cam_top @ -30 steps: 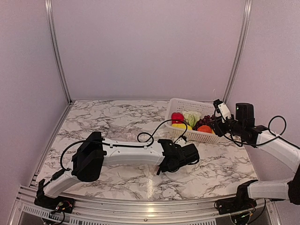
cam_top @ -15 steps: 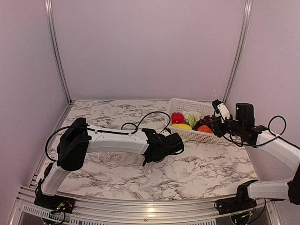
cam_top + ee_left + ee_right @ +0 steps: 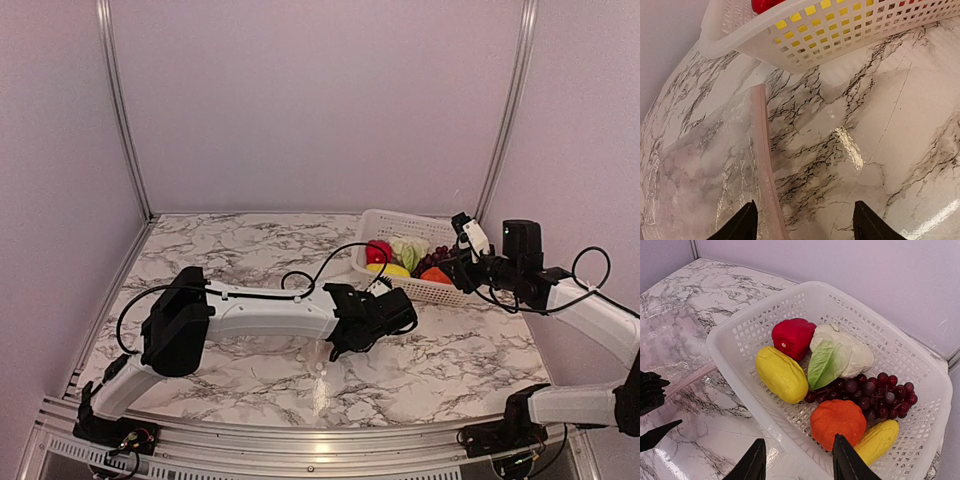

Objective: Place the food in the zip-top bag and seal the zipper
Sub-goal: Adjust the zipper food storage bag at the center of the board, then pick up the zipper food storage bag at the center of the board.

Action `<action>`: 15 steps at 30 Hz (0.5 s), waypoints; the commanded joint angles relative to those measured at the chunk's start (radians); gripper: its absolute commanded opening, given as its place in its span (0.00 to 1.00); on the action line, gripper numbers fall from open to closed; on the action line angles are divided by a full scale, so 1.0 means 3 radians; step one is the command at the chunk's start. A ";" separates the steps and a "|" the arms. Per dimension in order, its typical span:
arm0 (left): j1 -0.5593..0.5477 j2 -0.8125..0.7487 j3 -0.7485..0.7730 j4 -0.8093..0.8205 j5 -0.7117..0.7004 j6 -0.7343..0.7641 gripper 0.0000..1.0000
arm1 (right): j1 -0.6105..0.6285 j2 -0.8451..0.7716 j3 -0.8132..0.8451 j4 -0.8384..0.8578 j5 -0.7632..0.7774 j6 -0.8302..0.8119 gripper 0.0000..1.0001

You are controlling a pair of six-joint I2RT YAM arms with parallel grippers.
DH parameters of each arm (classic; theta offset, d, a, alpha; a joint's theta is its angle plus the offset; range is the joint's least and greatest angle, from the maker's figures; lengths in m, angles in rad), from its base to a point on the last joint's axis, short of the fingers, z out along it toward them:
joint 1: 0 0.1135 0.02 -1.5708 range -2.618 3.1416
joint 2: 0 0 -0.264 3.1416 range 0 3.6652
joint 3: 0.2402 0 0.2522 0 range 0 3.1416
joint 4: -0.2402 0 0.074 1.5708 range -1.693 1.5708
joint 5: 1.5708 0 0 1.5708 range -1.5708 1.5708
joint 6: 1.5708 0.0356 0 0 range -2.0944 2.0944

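- Six food pieces point(image 3: 792, 337) are counted in one white basket point(image 3: 747, 327), beside one zip-top bag point(image 3: 705, 170).
- The left tool point(image 3: 805, 207) is held apart astride the zipper point(image 3: 761, 150); the right tool point(image 3: 799, 462) is held apart, empty.

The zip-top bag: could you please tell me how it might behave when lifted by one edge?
The zip-top bag looks thin and crinkled, so it would probably sag and fold. Its zipper strip appears thicker, likely the firmest place to pinch.

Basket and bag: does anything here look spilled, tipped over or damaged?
Nothing stands out. The basket stands upright on the table with all visible food inside it, none spilled. The bag lies flat beside the basket, empty, with no tear visible.
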 commanded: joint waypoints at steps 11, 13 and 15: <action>0.0161 0.0294 0.0022 -0.0523 -0.0480 -0.0210 0.36 | -0.0022 0.0030 -0.0007 0.0007 -0.0064 -0.0012 0.43; 0.0179 0.0168 -0.0055 -0.0527 -0.0594 -0.0183 0.25 | -0.0022 0.0036 -0.0005 0.0003 -0.0073 -0.0022 0.43; 0.0234 -0.0042 -0.0174 -0.0530 -0.0671 -0.0147 0.14 | -0.0024 0.0033 -0.0008 -0.0007 -0.0094 -0.0031 0.43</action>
